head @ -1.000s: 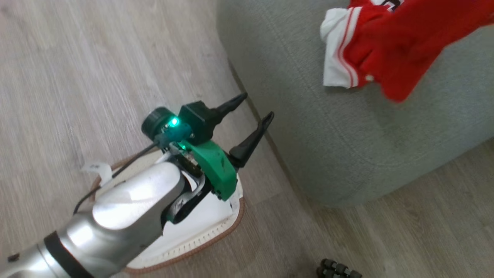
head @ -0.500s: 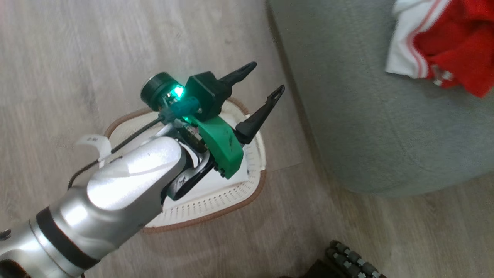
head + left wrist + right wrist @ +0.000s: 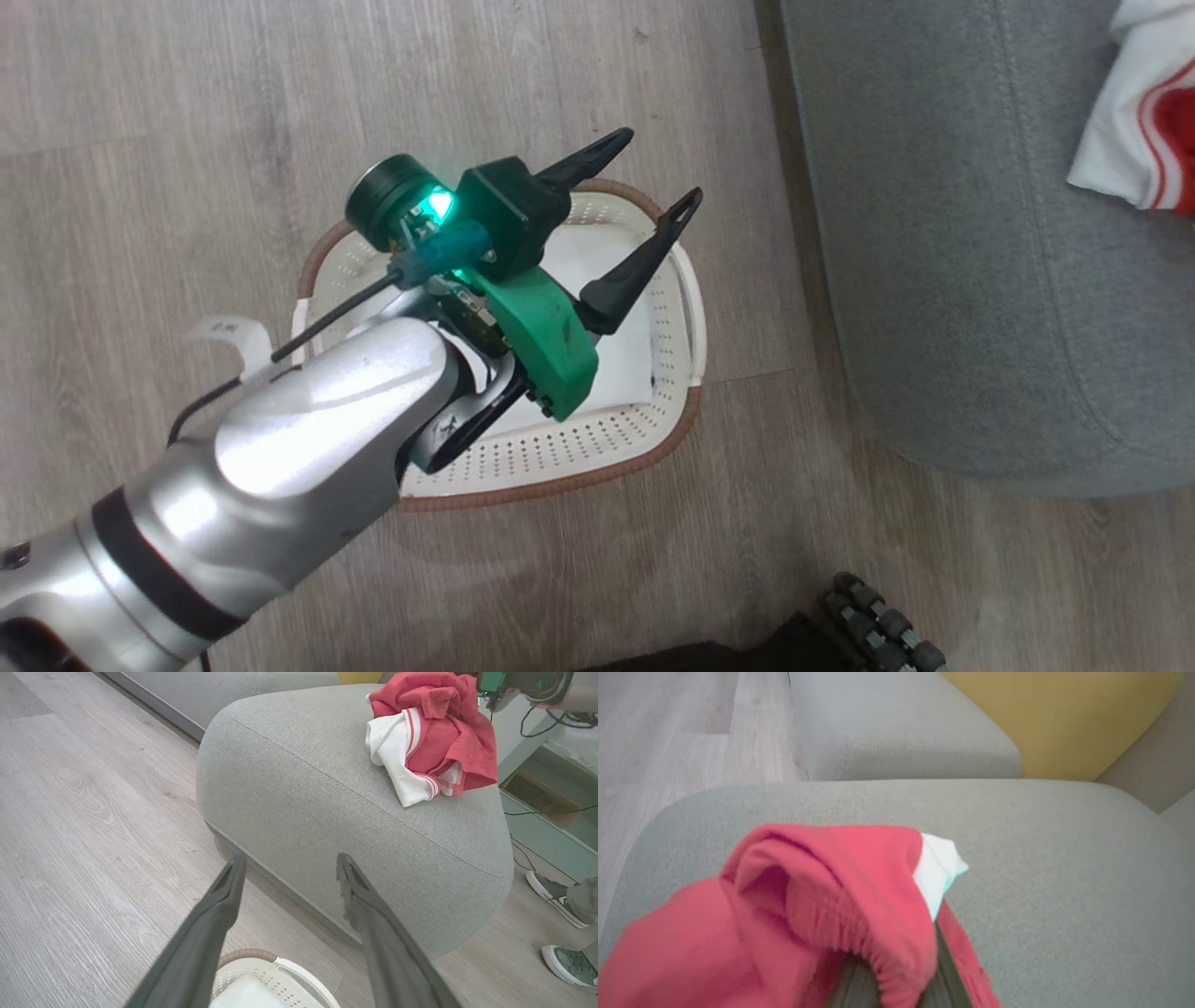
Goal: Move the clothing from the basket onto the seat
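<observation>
While its silver forearm slants up from the lower left corner of the head view, the left claw (image 3: 661,166) hangs over the basket (image 3: 560,481). Its wrist is bent so the green housing faces the camera and a green light glows near the round black cap. Its two dark fingers stand wide apart with nothing between them, and their tips point toward the upper right of the frame, past the basket's far rim. In the left wrist view the same fingers rise from the bottom edge and frame the rounded front of the seat (image 3: 327,788).

The basket sits on the wooden floor (image 3: 187,93), just beside the seat's edge, with a flat white liner (image 3: 621,369) inside. A small dark mark on the white tag on the left arm's cable is too small to read.

The clothing (image 3: 434,751) lies bunched on top of the seat in the upper right of the left wrist view, red folds over a white panel with thin red stripes. In the head view a white corner of it shows at the right edge.

The right claw (image 3: 896,989) is closed on this heap. In its own wrist view red fabric with a gathered hem drapes over its fingers at the bottom centre. Any lettering on the garments is hidden in the folds.

A person's grey shoes (image 3: 565,966) stand on the floor at the lower right of the left wrist view.
</observation>
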`<state>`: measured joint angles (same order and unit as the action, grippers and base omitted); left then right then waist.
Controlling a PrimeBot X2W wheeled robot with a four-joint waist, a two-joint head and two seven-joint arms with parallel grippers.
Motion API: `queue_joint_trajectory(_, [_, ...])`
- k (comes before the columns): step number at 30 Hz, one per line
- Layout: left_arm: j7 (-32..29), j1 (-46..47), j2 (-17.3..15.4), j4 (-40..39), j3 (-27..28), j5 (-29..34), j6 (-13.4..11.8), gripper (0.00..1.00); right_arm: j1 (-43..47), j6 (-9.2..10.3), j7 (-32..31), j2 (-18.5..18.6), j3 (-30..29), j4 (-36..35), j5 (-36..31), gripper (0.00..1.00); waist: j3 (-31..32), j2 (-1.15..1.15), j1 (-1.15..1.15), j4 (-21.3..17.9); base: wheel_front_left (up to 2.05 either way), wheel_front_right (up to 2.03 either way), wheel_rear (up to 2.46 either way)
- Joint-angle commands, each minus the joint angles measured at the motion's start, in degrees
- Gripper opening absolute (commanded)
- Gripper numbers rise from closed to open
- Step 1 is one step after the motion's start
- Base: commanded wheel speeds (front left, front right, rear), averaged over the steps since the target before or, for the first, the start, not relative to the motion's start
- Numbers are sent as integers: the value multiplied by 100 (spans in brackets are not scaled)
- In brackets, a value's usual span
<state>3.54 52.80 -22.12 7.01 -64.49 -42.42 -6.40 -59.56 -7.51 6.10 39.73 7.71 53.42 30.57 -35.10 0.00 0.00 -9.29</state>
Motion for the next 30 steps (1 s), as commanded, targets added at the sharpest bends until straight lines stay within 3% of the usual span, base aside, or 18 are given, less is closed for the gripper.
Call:
queue_joint_trajectory(1, [72,181,-12,-144,161,59,12,100,64,2,-177,235,118,89,131,0,0,0,0,46,0,0,0])
queue_joint_trajectory(5, [124,157,15,-79,157,34,24,100,94,2,-607,240,433,279,359,0,61,0,0,66,0,0,0])
queue_joint_trajectory(6, [138,145,18,-62,158,23,26,100,108,2,-738,235,531,284,437,7,89,0,0,63,0,0,0])
queue_joint_trajectory(7, [152,133,20,-44,159,12,27,100,118,2,-838,237,617,267,526,20,118,0,0,57,0,0,0])
queue_joint_trajectory(10, [192,101,34,0,163,-17,28,100,136,2,-998,280,815,223,754,45,215,0,0,37,0,0,0])
queue_joint_trajectory(11, [205,91,41,16,162,-26,30,100,143,2,-1057,291,887,206,821,62,250,0,0,30,0,0,0])
queue_joint_trajectory(12, [219,79,51,34,159,-36,35,100,154,2,-1133,302,961,199,887,85,296,0,0,23,0,0,0])
queue_joint_trajectory(13, [237,62,61,54,157,-48,39,100,168,2,-1231,310,1038,196,952,100,347,0,0,14,0,0,0])
queue_joint_trajectory(22, [454,-216,91,266,179,-218,44,100,372,2,-1671,463,1686,-32,1428,100,1000,0,0,-144,0,0,0])
queue_joint_trajectory(30, [648,-557,57,357,225,-400,1,100,688,2,-1767,815,2133,-567,1804,100,1604,0,0,-253,0,0,0])
